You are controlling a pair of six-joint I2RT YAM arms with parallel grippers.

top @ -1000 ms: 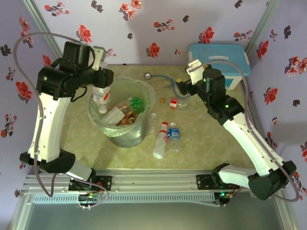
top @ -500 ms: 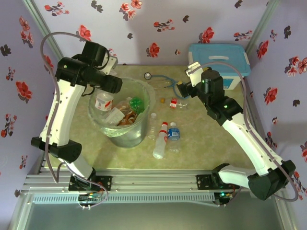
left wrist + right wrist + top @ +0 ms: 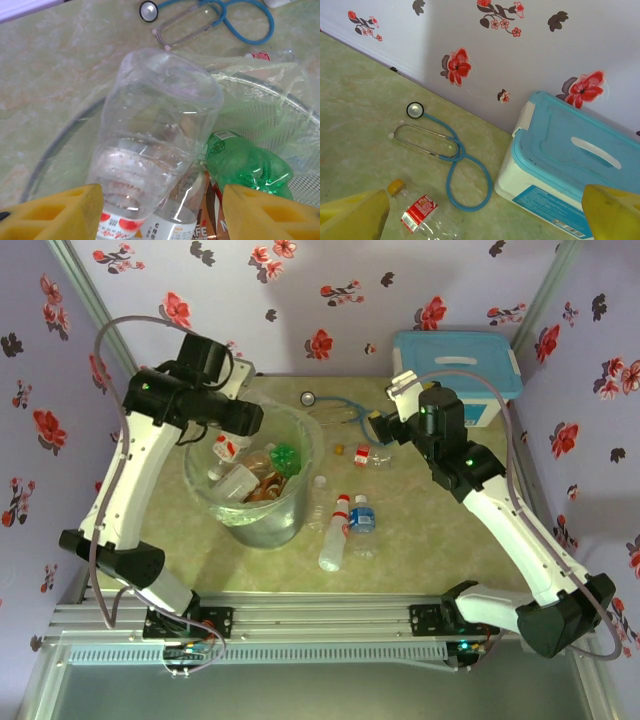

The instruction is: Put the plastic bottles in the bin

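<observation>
Over the bin (image 3: 262,530), seen from above, the left gripper (image 3: 246,422) hangs, and the right gripper (image 3: 377,428) hovers above the capped bottle (image 3: 372,456) on the table. Left wrist: fingers (image 3: 55,212) are spread, with a clear bottle (image 3: 155,135) loose inside the bin. Right wrist: jaws are wide. Best to descend straddling the capped bottle (image 3: 422,214), then pinch its body squarely.

Pale green marbled table (image 3: 430,540) with bin (image 3: 262,525), loose bottles (image 3: 332,548), stethoscope (image 3: 414,110), blue-lidded box (image 3: 455,360)

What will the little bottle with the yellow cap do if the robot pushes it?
The clear bottle lies on its side, so it would probably roll. It looks empty, so likely light and easy to skid. Its thin walls may dent when squeezed.
</observation>
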